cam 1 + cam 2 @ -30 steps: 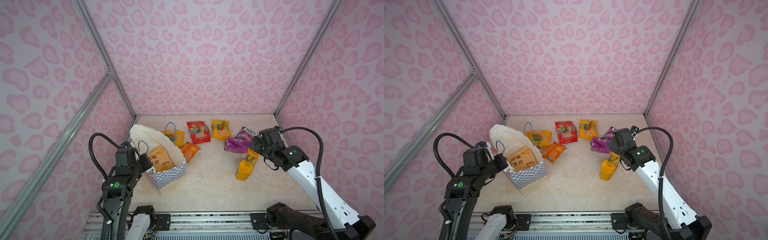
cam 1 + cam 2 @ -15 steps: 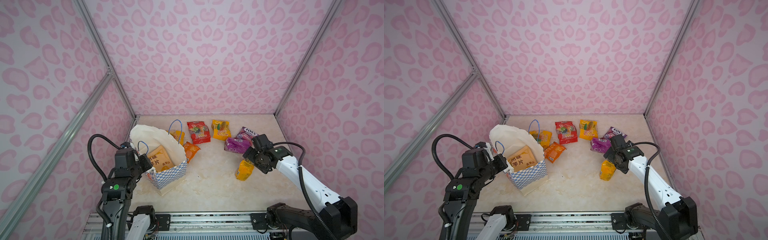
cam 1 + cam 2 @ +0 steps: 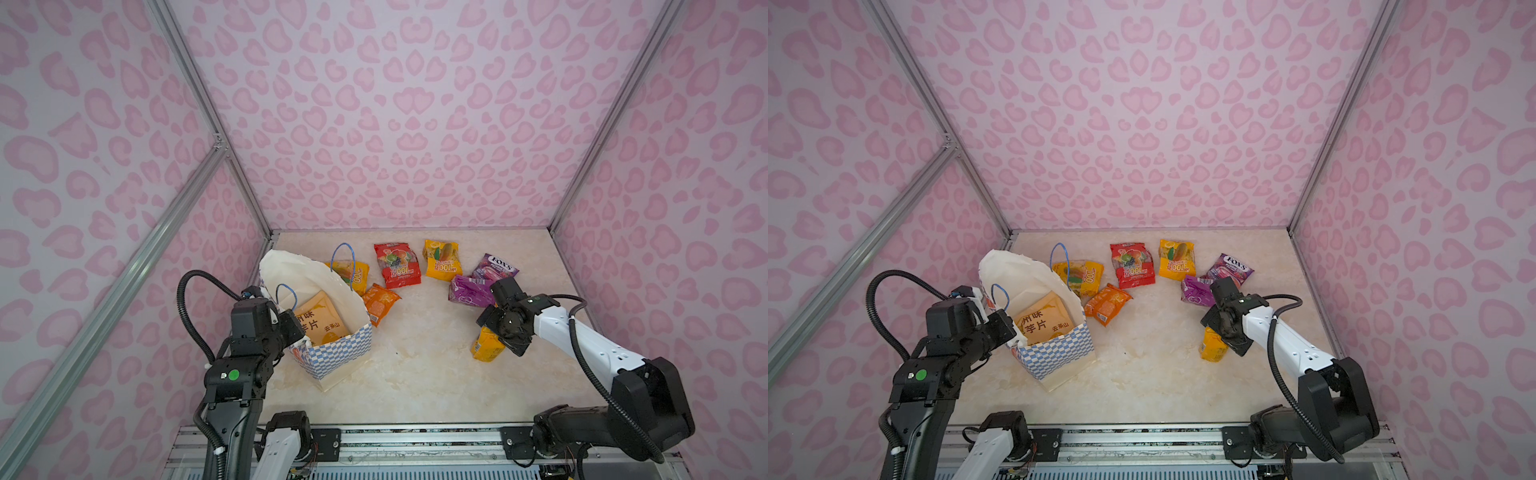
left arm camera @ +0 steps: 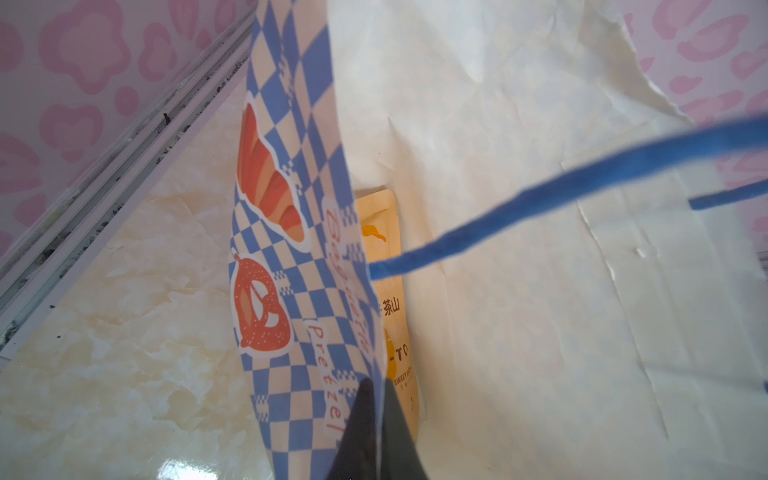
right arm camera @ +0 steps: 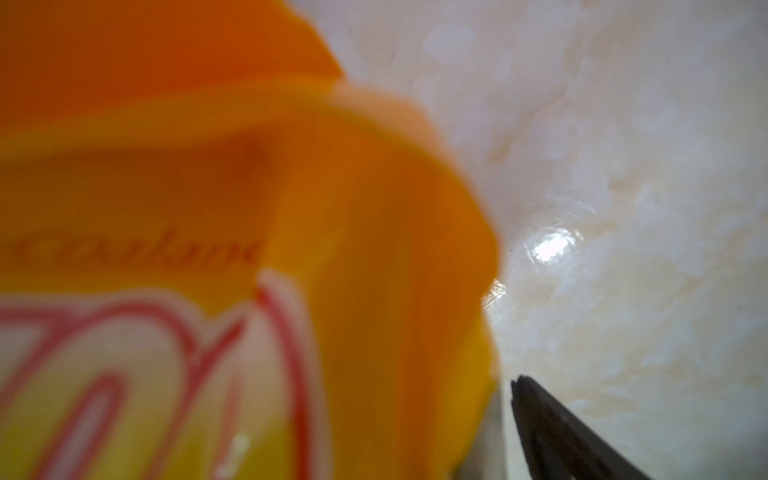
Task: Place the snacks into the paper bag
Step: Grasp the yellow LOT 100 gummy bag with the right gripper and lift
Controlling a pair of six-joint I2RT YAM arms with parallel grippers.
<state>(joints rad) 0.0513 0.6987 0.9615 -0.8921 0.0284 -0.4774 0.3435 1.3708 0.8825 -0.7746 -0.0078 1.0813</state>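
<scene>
Paper bag [image 3: 332,357] standing open on the counter [image 3: 415,374], left fingers [image 4: 357,436] pinched shut on its checkered rim, 1 orange pouch [image 3: 324,320] inside, right fingers [image 5: 552,436] spread wide, down over a yellow packet [image 3: 484,347], we count 6 more packets [image 3: 395,266] lying beyond.

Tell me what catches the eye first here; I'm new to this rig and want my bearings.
The white paper bag with its blue checkered band stands on the left of the table, the left pincer shut on its rim. Bright snack packets fan out behind it, and the open right pincer hangs right over a yellow packet on the right.
</scene>
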